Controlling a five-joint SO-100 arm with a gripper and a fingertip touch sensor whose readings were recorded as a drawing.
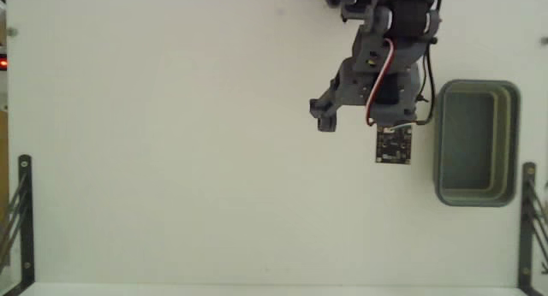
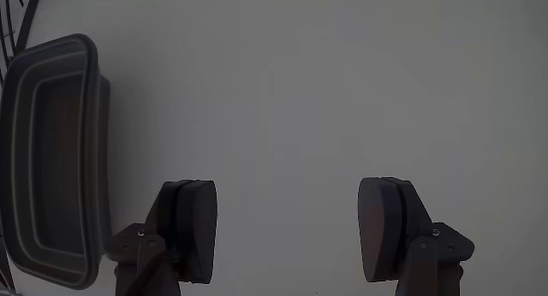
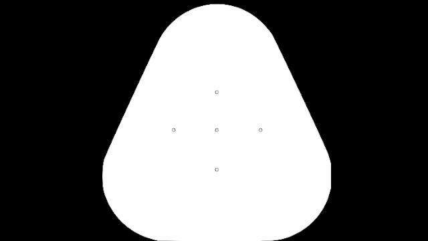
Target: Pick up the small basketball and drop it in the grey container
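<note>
Jaws of the gripper point(image 2: 287, 232) gape wide, empty; grey container point(image 2: 51, 159) sits at nine o'clock. No small basketball shows, so searching blindly risks bumping it.

The grey container point(image 1: 505, 142) is a grey-green rectangular tub with rounded corners and a thick rim. It stands upright and open on the white worktop point(image 1: 171, 159), at the right side of the fixed view, its long sides running near to far. In the wrist view the same container point(image 2: 21, 159) sits at the left edge, dark inside.
</note>
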